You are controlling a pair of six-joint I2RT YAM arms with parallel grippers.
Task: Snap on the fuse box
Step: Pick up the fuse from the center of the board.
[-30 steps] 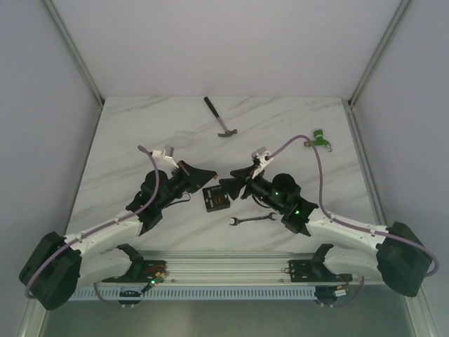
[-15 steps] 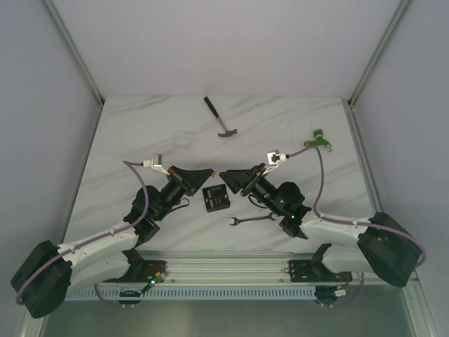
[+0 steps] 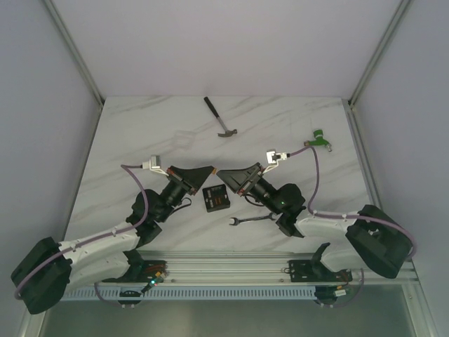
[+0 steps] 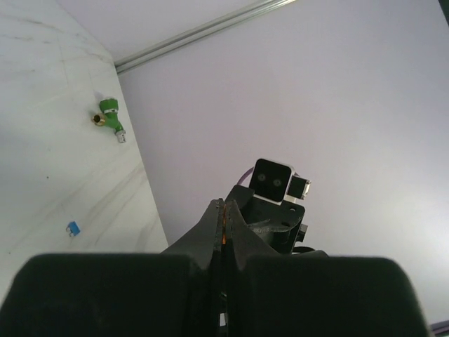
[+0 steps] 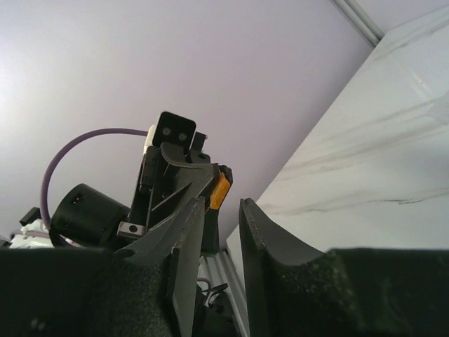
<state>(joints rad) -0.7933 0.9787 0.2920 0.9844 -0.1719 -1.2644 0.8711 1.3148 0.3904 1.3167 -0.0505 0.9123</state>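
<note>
The fuse box (image 3: 216,199) is a small square black box lying flat on the marble table between the two arms; it shows in neither wrist view. My left gripper (image 3: 210,171) hangs just above and left of it, tilted upward, fingers shut (image 4: 223,205). A thin orange strip shows between them, and I cannot tell what it is. My right gripper (image 3: 221,173) faces it tip to tip, just above the box. Its fingers stand a little apart with nothing between them (image 5: 223,203). The left gripper with its orange piece (image 5: 219,189) shows beyond them.
A silver wrench (image 3: 252,220) lies right of the box near the front. A hammer (image 3: 219,118) lies at the back. A green fitting (image 3: 319,137) sits at the right, also in the left wrist view (image 4: 109,119). A small blue fuse (image 4: 73,227) lies loose on the table.
The tips of both grippers still point at each other above the fuse box. The box has not moved.
</note>
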